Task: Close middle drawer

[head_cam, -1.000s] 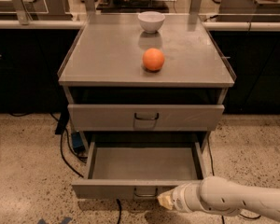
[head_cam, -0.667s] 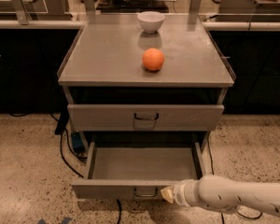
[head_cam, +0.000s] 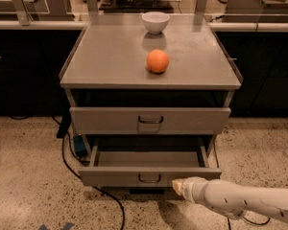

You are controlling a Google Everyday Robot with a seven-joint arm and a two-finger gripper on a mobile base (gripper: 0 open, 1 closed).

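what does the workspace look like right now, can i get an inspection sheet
surface: grey cabinet top, carrying two items
job's things: middle drawer pulled out, its front well forward of the shut top drawer; not yet closed
clutter: white bowl at the back of the top; orange in front of it, apart from it
grippers: gripper low at the right end of the middle drawer's front, arm coming in from the right; contact unclear
cables: black cable on the floor, left of and below the cabinet
surroundings: speckled floor; dark counters behind
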